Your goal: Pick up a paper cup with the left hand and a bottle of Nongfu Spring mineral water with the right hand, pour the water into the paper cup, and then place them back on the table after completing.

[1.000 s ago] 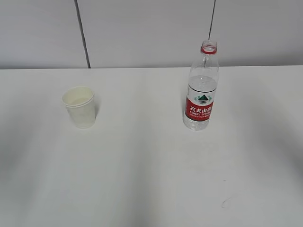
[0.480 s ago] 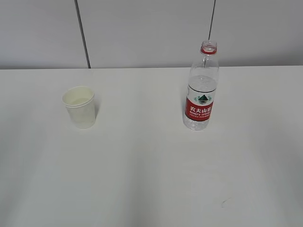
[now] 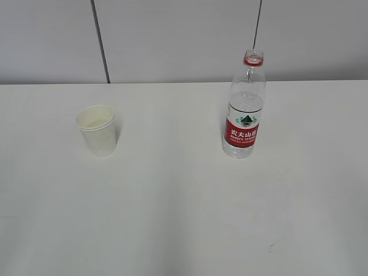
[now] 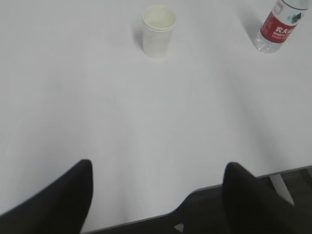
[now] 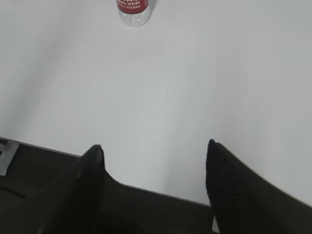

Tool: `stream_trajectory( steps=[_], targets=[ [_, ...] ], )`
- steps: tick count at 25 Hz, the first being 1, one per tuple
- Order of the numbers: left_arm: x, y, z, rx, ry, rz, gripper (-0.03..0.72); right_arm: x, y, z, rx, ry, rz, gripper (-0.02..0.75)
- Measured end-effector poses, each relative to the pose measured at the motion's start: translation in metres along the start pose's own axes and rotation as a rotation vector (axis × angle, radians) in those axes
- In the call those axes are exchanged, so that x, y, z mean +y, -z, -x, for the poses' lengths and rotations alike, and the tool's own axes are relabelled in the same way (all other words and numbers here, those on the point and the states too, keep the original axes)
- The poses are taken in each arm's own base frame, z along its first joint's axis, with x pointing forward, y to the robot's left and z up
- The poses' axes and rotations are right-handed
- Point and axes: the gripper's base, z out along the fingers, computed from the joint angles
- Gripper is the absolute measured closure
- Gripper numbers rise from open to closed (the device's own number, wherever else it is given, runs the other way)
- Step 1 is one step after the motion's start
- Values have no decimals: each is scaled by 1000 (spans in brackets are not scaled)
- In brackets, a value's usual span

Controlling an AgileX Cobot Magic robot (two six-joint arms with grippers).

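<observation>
Left hand hangs back over the near table edge with its fingers spread wide and nothing between them, the paper cup standing upright well ahead of it on the white table. Right hand sits the same way, jaws parted and empty, with the Nongfu Spring bottle far ahead at the top of its view. From the exterior view, cup and bottle stand upright and well apart, the bottle uncapped with water in it.
</observation>
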Motion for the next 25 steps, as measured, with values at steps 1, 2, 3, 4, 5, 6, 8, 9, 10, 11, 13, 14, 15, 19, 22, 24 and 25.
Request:
stream_trajectory(
  steps=[1,2,3,4,5,6,8,9,10,11,13,14,15,19,22,24,25],
  targets=[
    [0,2,-4,-17,-6,-1,185,1,1,-6,-17,1,0,256],
    [1,4,-8,-37,-8,-3,186,1,2,-12,-40,5,-2,256],
    [0,6,-11,-45,-15,-5,188,2,3,-18,-57,10,-3,256],
    [1,6,-12,-50,-24,-5,188,2,2,-23,-70,16,-4,256],
    [1,5,-13,-45,-32,-6,188,3,2,-28,-82,22,-6,256],
    [1,3,-14,-39,-37,-5,188,3,1,-33,-91,25,-7,256],
    [1,-1,-17,-23,-55,-5,188,3,-6,-39,-74,28,-5,256],
    [1,-4,-18,-10,-68,-5,188,3,-9,-41,-61,28,-4,256],
    [2,-8,-20,3,-80,-4,188,2,-12,-43,-49,27,-3,256],
    [2,-11,-22,14,-90,-4,188,2,-13,-43,-53,26,-4,256],
    [2,-18,-23,10,-103,-4,188,2,-16,-40,-84,25,-8,256],
    [2,-20,-21,-16,-113,-4,188,1,-17,-39,-103,24,-11,256],
    [2,-21,-18,-51,-121,-3,188,1,-18,-38,-110,24,-12,256],
    [2,-28,-17,-85,-128,-1,188,1,-22,-40,-101,23,-13,256],
    [3,-29,-18,-84,-128,0,188,1,-22,-40,-101,23,-13,256],
    [3,-29,-18,-85,-128,0,189,1,-22,-40,-101,23,-13,256],
    [3,-29,-18,-85,-129,0,189,1,-22,-40,-101,23,-13,256]
  ],
)
